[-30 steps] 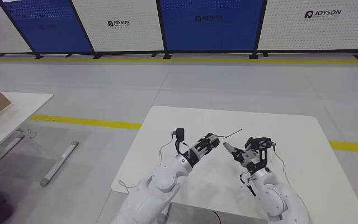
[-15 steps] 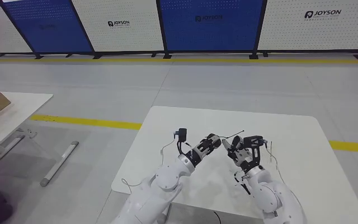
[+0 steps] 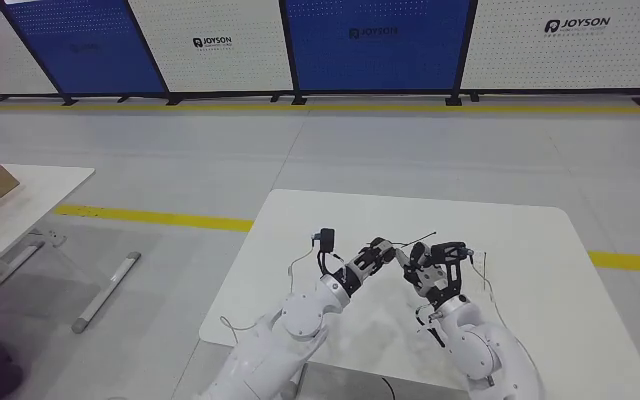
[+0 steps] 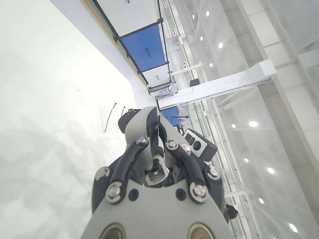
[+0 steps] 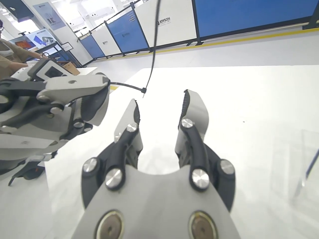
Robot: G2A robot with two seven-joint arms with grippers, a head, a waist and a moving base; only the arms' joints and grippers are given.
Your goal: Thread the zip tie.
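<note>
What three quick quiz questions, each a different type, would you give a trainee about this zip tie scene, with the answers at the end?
1. True or false: the right gripper is shut on the zip tie.
2. Which one holds the zip tie? A) the left gripper B) the right gripper C) neither
3. Fill in: a spare zip tie lies on the white ____.

Key
1. False: its fingers are open and hold nothing.
2. A.
3. table.
</note>
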